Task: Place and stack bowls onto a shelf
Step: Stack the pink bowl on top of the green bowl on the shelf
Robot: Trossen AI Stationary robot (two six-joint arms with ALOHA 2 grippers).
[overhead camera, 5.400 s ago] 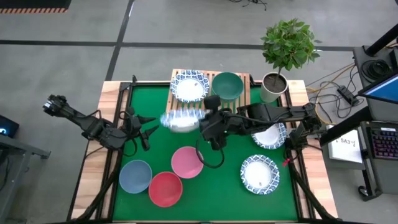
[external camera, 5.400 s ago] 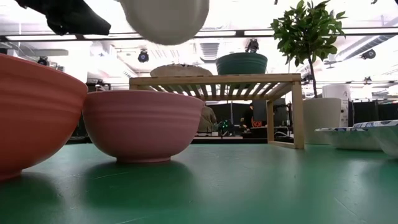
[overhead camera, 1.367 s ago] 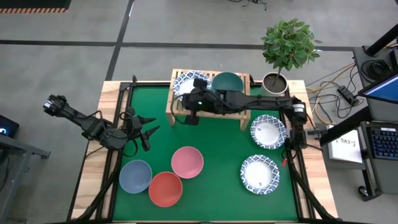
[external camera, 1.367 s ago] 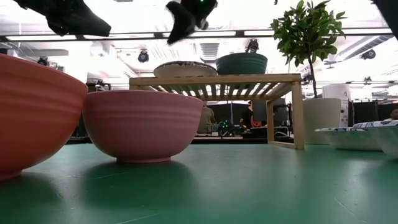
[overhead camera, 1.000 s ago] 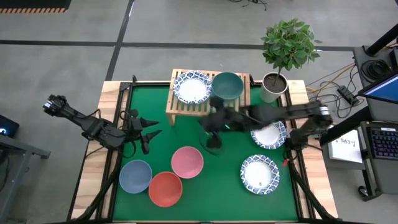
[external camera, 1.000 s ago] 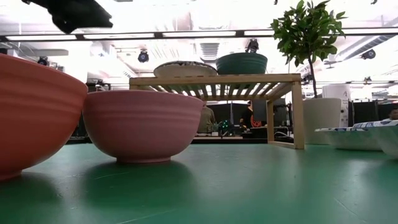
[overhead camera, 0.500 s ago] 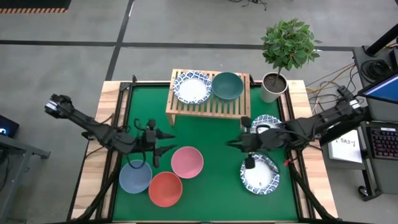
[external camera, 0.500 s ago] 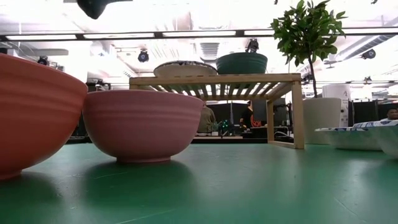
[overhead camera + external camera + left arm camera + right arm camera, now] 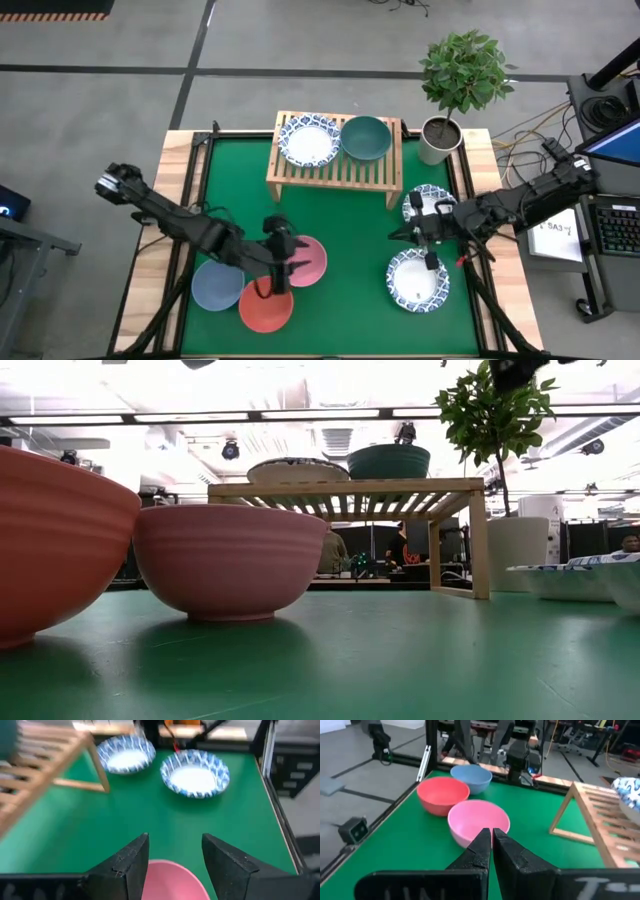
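Observation:
My left gripper hangs open above the pink bowl; in the left wrist view its fingers stand either side of the pink rim without touching. The red bowl and blue-grey bowl sit beside it on the mat. My right gripper is shut and empty, near the table's right side, above two white blue-rimmed bowls. The shelf at the far edge carries a white blue-rimmed bowl and the dark green bowl.
A potted plant stands off the shelf's right end. Bare green mat lies between the shelf and the near bowls. The shelf's slats show bare wood in front of the two bowls.
My right gripper has drawn back from the table's middle toward the right edge, ending above the white bowls. My left gripper has reached from the left side toward the right and near edge, arriving over the pink bowl. A white blue-rimmed bowl has moved from my right gripper to the shelf.

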